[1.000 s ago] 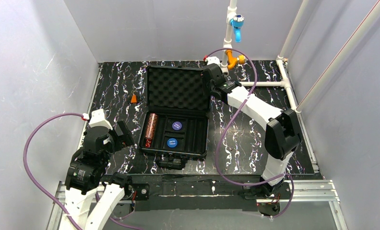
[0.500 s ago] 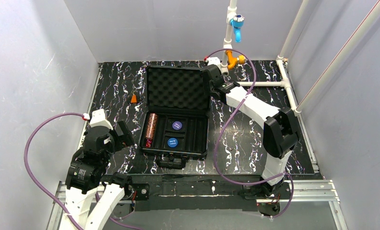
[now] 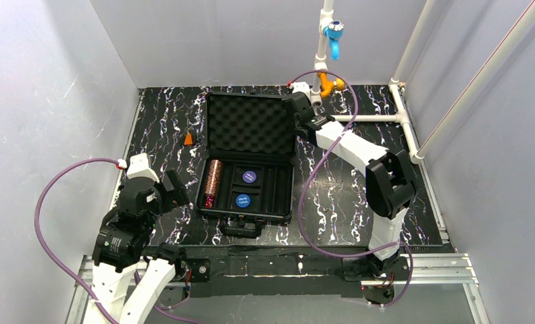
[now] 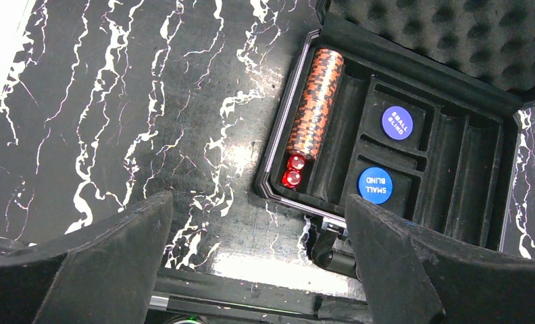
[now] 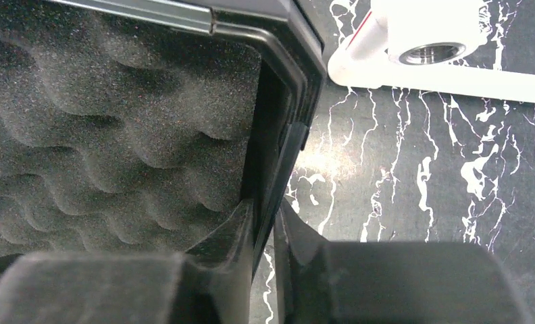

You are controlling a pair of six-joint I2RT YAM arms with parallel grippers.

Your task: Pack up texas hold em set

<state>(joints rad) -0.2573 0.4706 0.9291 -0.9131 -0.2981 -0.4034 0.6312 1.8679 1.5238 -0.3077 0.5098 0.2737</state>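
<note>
The black briefcase (image 3: 248,196) lies open in the middle, its foam-lined lid (image 3: 249,125) standing toward the back. In the slotted tray a copper-brown chip stack (image 3: 213,177) fills the left slot, with two red dice (image 4: 294,170) at its near end and two blue discs (image 3: 249,176) in the middle. Only one chip stack shows. My right gripper (image 3: 296,108) is shut on the lid's right rim (image 5: 278,152), one finger (image 5: 234,229) on the foam side and the other outside. My left gripper (image 3: 169,189) is open and empty, left of the case above the table.
A small orange cone (image 3: 188,139) stands left of the lid. White pipes (image 3: 379,118) with an orange fitting (image 3: 327,84) and a blue valve (image 3: 333,31) run along the back right. Grey walls close in the left, back and right sides.
My right arm has shifted slightly left and back while gripping the lid rim. The left arm has not moved.
</note>
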